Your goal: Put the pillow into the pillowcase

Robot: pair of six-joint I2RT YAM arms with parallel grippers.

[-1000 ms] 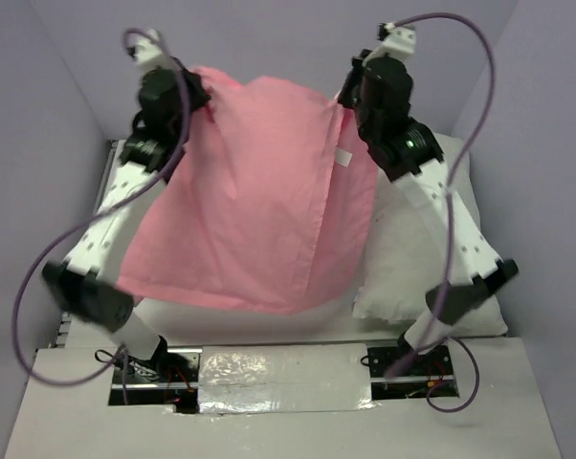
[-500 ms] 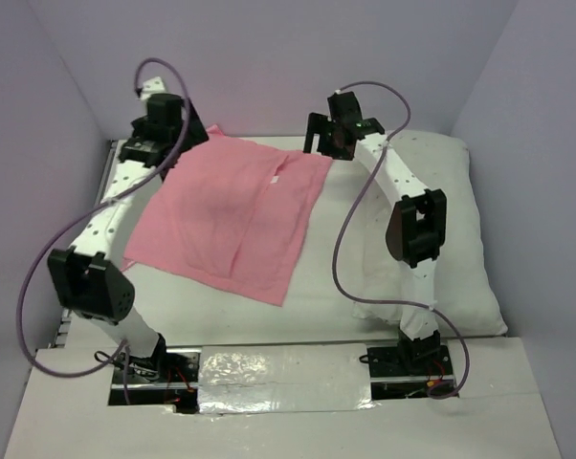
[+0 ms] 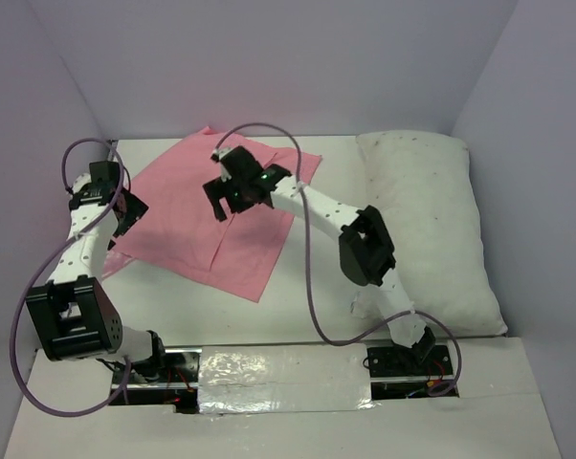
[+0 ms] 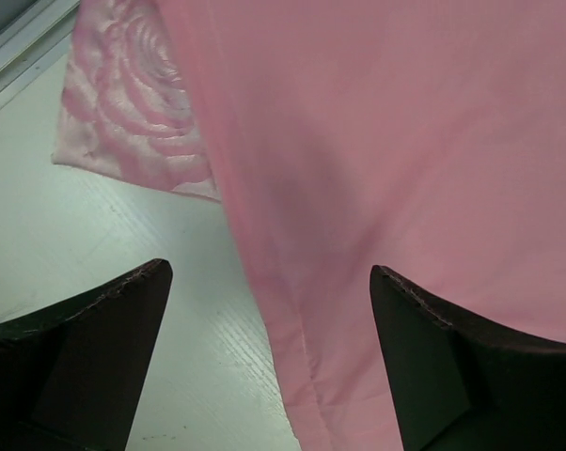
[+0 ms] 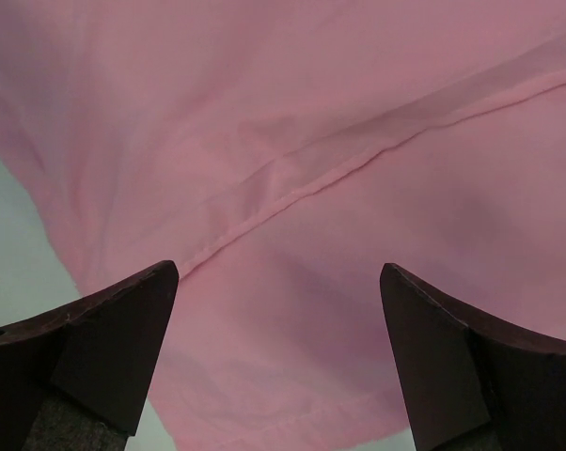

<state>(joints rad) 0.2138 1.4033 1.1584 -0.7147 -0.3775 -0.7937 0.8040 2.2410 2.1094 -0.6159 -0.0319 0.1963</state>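
The pink pillowcase [image 3: 188, 225] lies spread flat on the left half of the table, matte side up. One turned-over corner [image 4: 137, 113] shows the shiny rose pattern. The plump white pillow [image 3: 427, 229] lies along the right side, apart from the case. My left gripper [image 3: 127, 212] hovers open over the case's left edge [image 4: 292, 376], fingertips [image 4: 123, 310] wide apart around nothing. My right gripper [image 3: 223, 196] hangs open above the middle of the case, over a seam [image 5: 292, 188], with nothing held. The pillow is out of both wrist views.
The white table [image 3: 312, 277] is boxed in by lavender walls [image 3: 288, 57] on three sides. Purple cables [image 3: 312, 277] loop from both arms over the table. The right arm [image 3: 365, 249] reaches across between case and pillow.
A second ago both grippers held the pillowcase up in the air by its top corners. They have opened and dropped it flat, and both arms have come down over it.
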